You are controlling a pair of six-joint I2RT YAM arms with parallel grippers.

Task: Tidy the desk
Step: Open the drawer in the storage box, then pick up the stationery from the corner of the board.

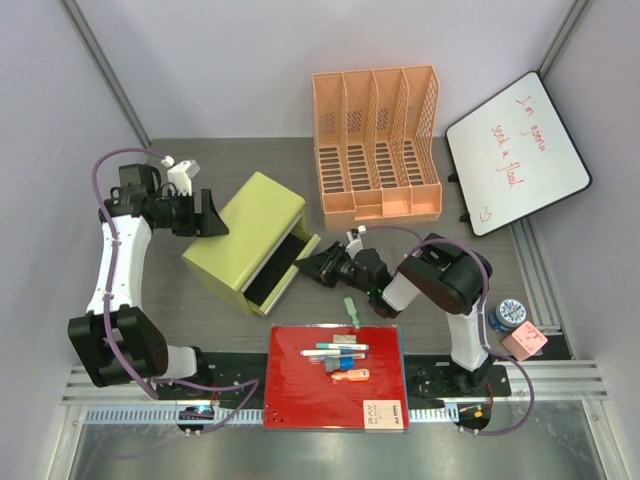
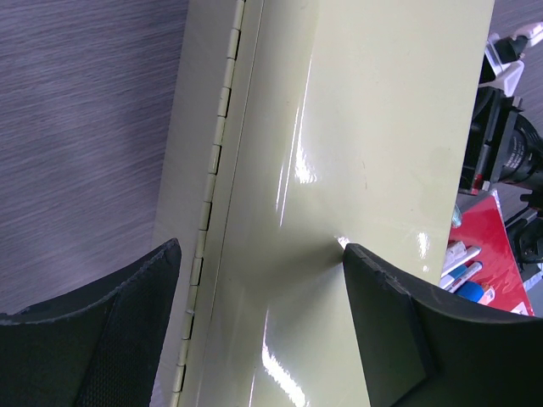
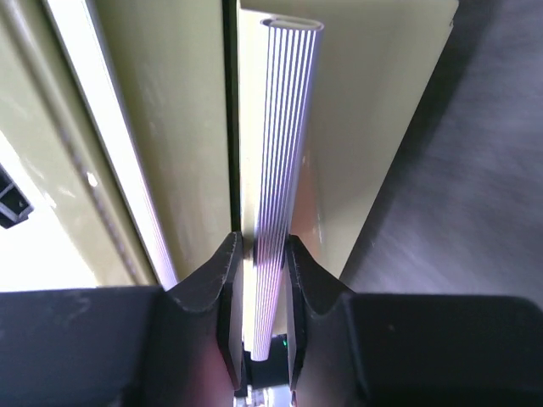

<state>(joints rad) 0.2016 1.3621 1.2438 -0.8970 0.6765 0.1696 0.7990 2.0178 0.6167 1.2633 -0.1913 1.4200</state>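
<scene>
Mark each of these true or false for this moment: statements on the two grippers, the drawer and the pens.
1. The right gripper is shut on the drawer's handle. True.
2. The left gripper is shut. False: its jaws stand open at the cabinet.
3. The drawer is partly open. True.
4. The pens lie in the drawer. False: they lie on the red mat.
</scene>
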